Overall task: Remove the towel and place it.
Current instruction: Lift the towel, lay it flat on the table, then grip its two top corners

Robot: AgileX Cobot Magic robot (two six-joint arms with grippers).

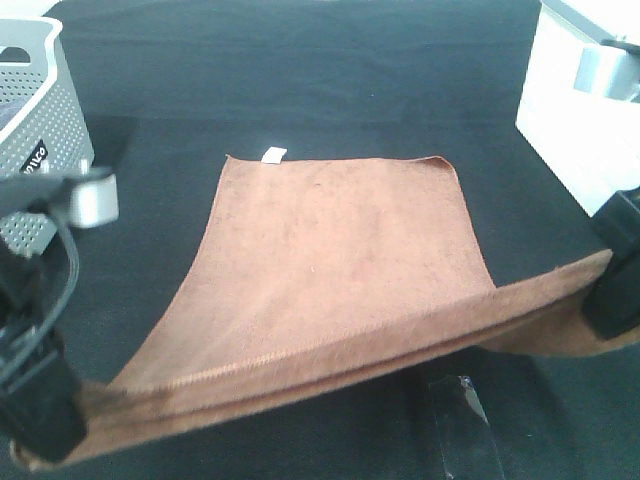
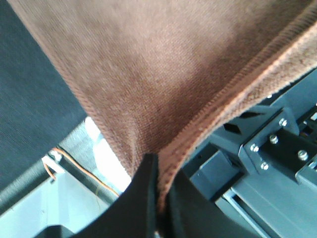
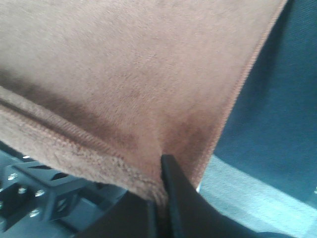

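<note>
Two corners of the towel [image 1: 340, 260] are up off the desk [image 1: 300, 80], one in each arm.

Left: a grey perforated basket [image 1: 40, 110] stands at the far left corner, apart from the cloth. Your left fingers [image 2: 141, 203] are pinched together on the near left corner, with the hem caught between them.

Centre: the cloth slopes from its raised near edge down to the black desk. The far edge, with the white tag [image 1: 273, 154], lies flat there. The near edge sags slightly between the two grips.

Right: your right fingers [image 3: 174, 191] are clamped on the near right corner. A white box [image 1: 570, 110] stands at the far right.

Judgement: the step in hand is the laying down; placing is not yet done. The next move calls for both arms to come down together at even height and spacing, so that neither pinch slips and the far edge does not drag. The task sentence does not name the set-down spot.
</note>
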